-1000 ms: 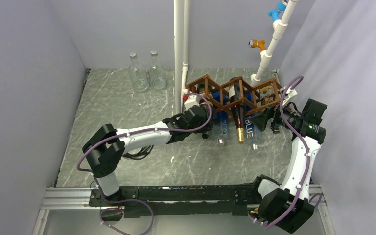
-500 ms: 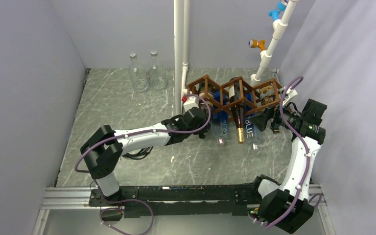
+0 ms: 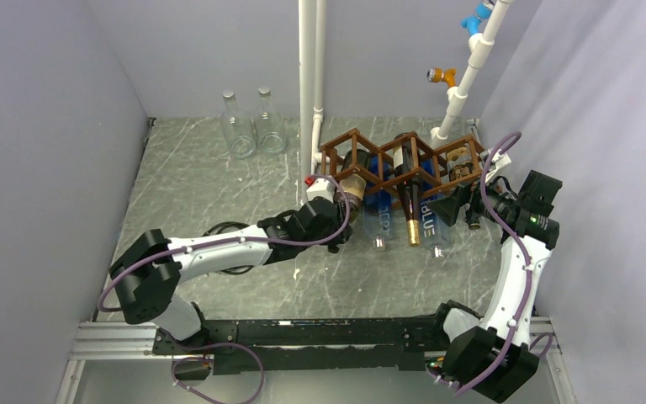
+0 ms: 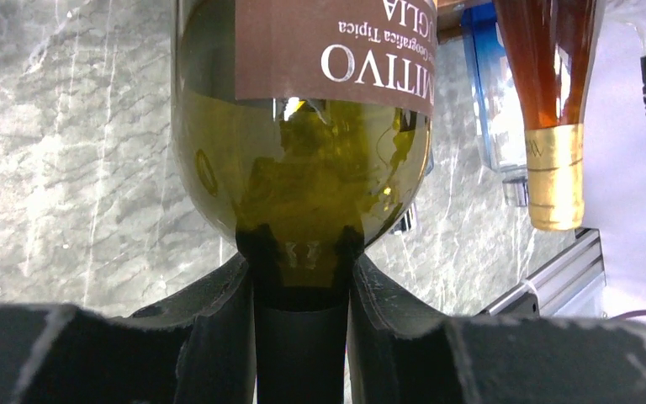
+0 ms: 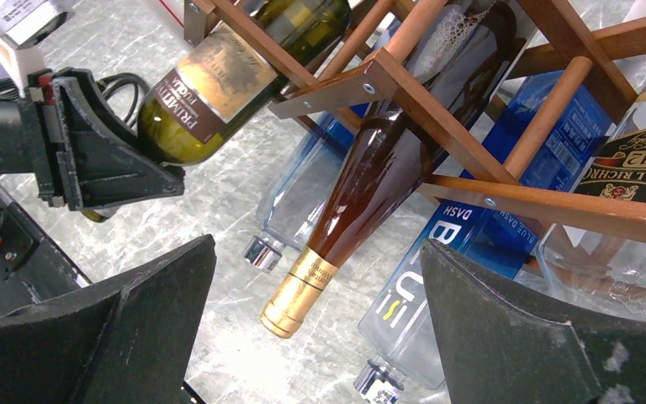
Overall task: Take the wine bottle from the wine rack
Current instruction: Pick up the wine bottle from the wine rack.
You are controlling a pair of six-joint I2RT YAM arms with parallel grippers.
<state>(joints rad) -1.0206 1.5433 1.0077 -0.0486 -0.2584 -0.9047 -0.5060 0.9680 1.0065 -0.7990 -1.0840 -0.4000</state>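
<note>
The wine bottle (image 4: 303, 168) is dark green glass with a brown label. It lies tilted with its base end still inside the left cell of the brown wooden wine rack (image 3: 404, 160), and its shoulder (image 3: 351, 187) sticks out toward me. My left gripper (image 4: 301, 269) is shut on the bottle's dark neck, just in front of the rack (image 3: 330, 220). In the right wrist view the bottle (image 5: 219, 93) and the left gripper (image 5: 109, 160) appear at the upper left, under the rack's bars (image 5: 471, 118). My right gripper (image 5: 315, 337) stands open and holds nothing, at the rack's right end (image 3: 463, 206).
An amber bottle with a gold foil cap (image 5: 362, 185) lies in the rack's middle cell, beside blue-labelled clear bottles (image 5: 437, 278). Two clear glass bottles (image 3: 252, 122) stand at the back left. A white pipe (image 3: 309, 84) rises just behind the rack's left end, and walls close in on both sides.
The left gripper closed on the wine bottle's neck and drew back toward the near left. The bottle slid partway out of its cell. The right arm has not moved.
</note>
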